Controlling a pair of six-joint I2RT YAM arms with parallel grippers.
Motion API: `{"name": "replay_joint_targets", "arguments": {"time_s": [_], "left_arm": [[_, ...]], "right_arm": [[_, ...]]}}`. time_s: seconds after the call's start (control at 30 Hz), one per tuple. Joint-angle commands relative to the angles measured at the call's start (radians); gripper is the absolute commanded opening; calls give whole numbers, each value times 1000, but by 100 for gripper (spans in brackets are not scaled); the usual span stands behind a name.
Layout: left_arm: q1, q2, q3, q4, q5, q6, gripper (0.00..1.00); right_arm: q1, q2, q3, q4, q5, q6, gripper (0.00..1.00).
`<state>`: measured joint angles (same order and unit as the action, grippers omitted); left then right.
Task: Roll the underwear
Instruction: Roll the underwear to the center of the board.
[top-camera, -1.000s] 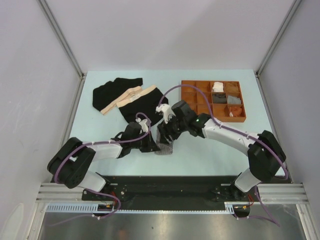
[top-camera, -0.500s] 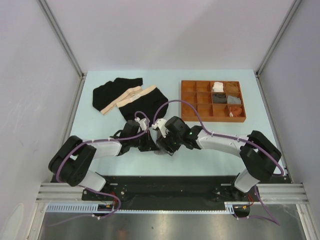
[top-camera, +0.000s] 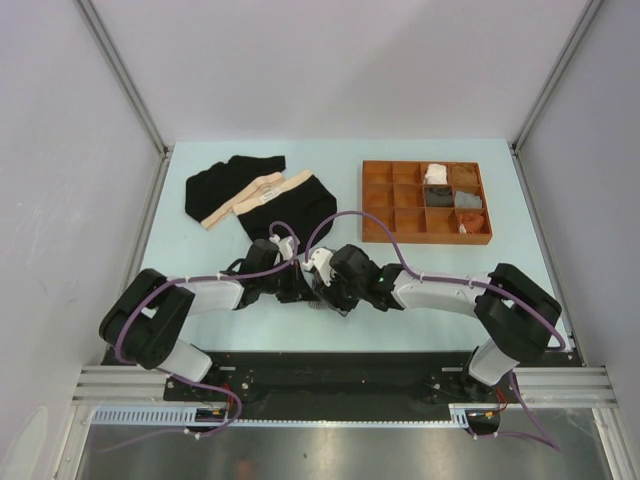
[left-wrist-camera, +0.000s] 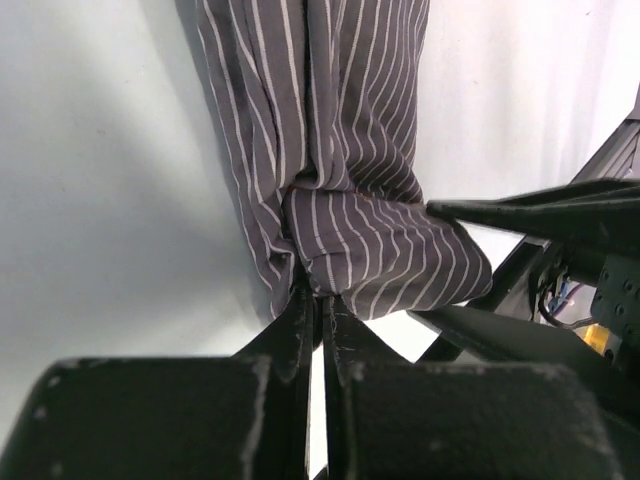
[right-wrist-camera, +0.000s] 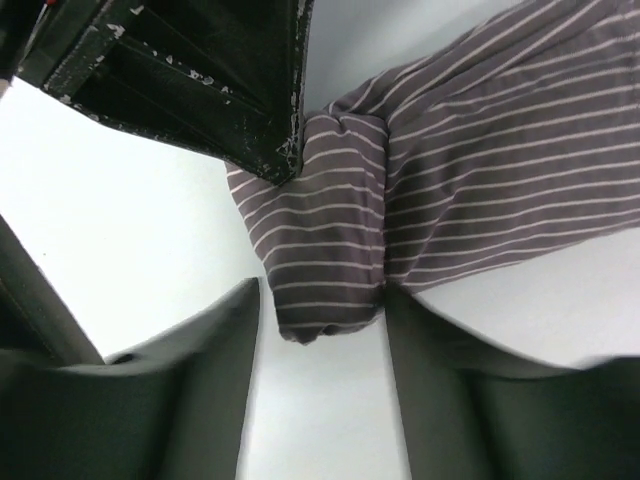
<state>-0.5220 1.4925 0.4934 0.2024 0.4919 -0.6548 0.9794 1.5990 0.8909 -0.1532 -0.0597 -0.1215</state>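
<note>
The left fingers are clenching tight on the edge of the grey pin-striped boxer short, which is lying folded on the pale surface, at the lower centre of the top view. The right fingers are standing spread, straddling its folded end without clamping it. The 2 black briefs are lying at upper left, well apart from the brown tray at upper right.

Your top camera looks down on the table from behind; both wrist cameras sit close, sharing the striped boxer short.
</note>
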Motion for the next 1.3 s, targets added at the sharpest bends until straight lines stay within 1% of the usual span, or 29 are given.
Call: {"name": "replay_joint_targets", "arguments": {"time_s": [0.0, 0.07, 0.1, 0.13, 0.17, 0.2, 0.23, 0.27, 0.3, 0.33, 0.37, 0.43, 0.5, 0.57, 0.67, 0.8, 0.93, 1.03, 1.17, 1.27], "left_arm": [[13, 22, 10, -20, -39, 23, 0], [13, 17, -1, -2, -29, 17, 0], [14, 12, -3, 17, -12, 15, 0], [14, 0, -7, 22, -7, 15, 1], [16, -12, -9, 22, -6, 12, 4], [16, -27, -12, 20, -10, 11, 10], [16, -62, -21, 15, -15, 11, 20], [19, -84, -24, 8, -18, 14, 24], [19, -103, -27, -13, -24, 14, 30], [19, -127, -32, -29, -42, 23, 39], [20, -162, -32, -44, -49, 26, 41], [19, -199, -45, -69, -59, 35, 50], [19, -247, -59, -75, -59, 37, 51], [19, -282, -79, -74, -72, 44, 52], [19, -284, -92, -75, -98, 55, 54], [20, -236, -101, 10, -75, 43, 53], [19, -195, -95, 72, -65, 35, 54], [19, -172, -84, 109, -62, 38, 54], [19, -86, -72, 158, -36, 31, 55], [19, -36, -82, 225, -15, 11, 55]], "right_arm": [[7, 12, -12, 95, 0, -27, 34], [4, 19, -15, 116, -12, -20, 23], [-2, 24, -15, 122, -37, 3, 10], [-24, 32, -15, 133, -54, 19, 0], [-37, 35, -15, 135, -75, 37, 0], [-50, 36, -15, 135, -131, 57, 0], [-82, 38, -15, 135, -159, 104, 0], [-97, 36, -15, 132, -192, 137, 0], [-114, 36, -15, 121, -253, 161, 0], [-125, 41, -14, 116, -271, 216, 0], [-145, 45, -13, 112, -287, 239, 0], [-162, 55, -14, 101, -348, 287, 0], [-185, 76, -13, 103, -415, 364, 0], [-206, 93, -13, 104, -439, 431, 0], [-226, 125, -13, 110, -466, 476, 0], [-275, 170, -13, 116, -492, 528, 0], [-327, 200, -13, 113, -519, 543, 0], [-346, 219, -13, 112, -537, 549, 0], [-363, 243, -12, 110, -545, 542, 0], [-372, 245, -13, 109, -549, 536, 0]]}}
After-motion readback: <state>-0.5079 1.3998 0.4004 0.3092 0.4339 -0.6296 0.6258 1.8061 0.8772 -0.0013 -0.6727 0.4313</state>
